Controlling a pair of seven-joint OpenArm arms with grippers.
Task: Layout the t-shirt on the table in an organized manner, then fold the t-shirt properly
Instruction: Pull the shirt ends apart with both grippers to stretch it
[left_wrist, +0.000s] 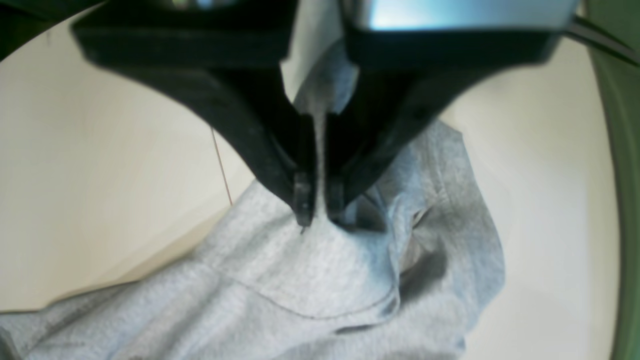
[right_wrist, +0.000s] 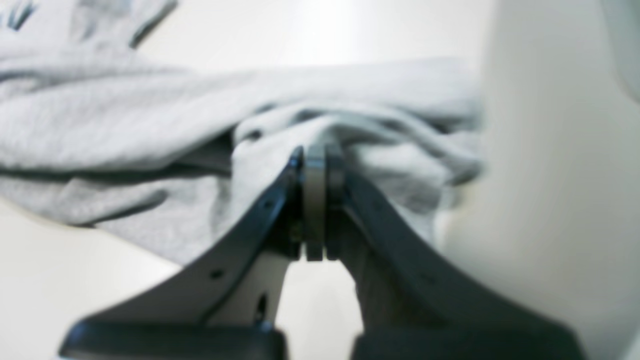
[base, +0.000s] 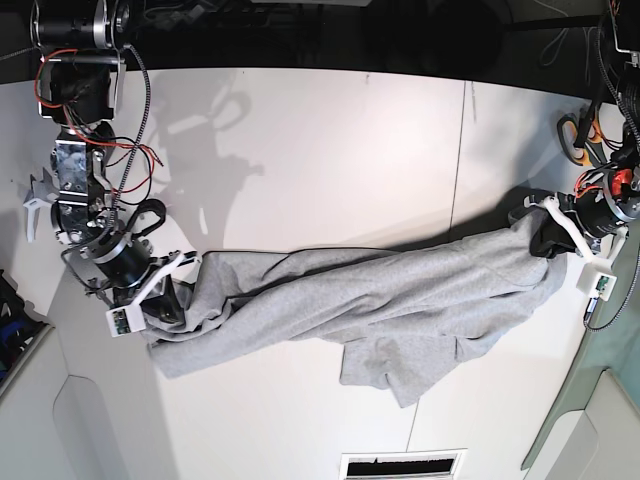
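T-shirt (base: 380, 295) stretched across table (base: 300, 150) w/ left gripper (left_wrist: 315, 200) pinching cloth nr one side edge, right gripper (right_wrist: 314, 165) shut and empty just above cloth nr opposite edge

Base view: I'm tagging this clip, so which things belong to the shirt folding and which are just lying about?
Part of the job:
t-shirt
table
left tool
right tool

Just lying about:
scissors
grey-green panel
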